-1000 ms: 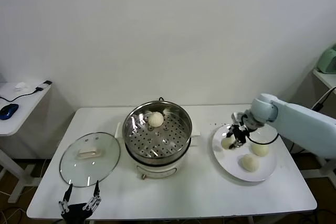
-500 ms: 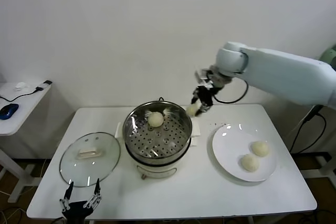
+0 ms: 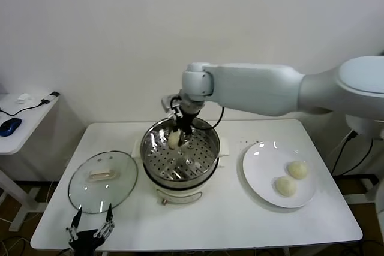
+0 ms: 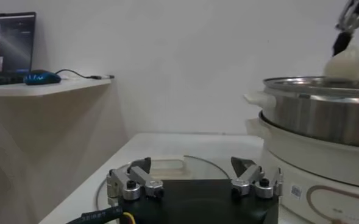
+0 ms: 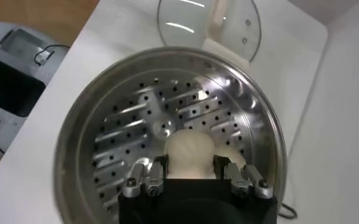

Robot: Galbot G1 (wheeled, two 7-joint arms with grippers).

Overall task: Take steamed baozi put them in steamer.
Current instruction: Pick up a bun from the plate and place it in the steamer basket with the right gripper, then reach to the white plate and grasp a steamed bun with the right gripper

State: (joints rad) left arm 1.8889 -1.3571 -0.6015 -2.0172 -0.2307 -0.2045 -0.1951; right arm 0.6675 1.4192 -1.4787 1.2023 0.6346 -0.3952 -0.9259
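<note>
Shiny perforated metal steamer (image 3: 180,157), smooth matt dough baozi (image 5: 189,154), clear glossy glass lid (image 3: 102,181), glossy white plate (image 3: 264,175).

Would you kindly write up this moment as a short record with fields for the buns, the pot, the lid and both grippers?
right gripper: over the shiny round stainless-steel steamer, gripping one cream-white dough bun above the perforated tray
white plate: two cream-white buns on it, right of the steamer
fourth bun: not clearly visible
round glass lid: flat on the white table, left of the steamer
left gripper: open, idle at the table's near edge by the lid
</note>
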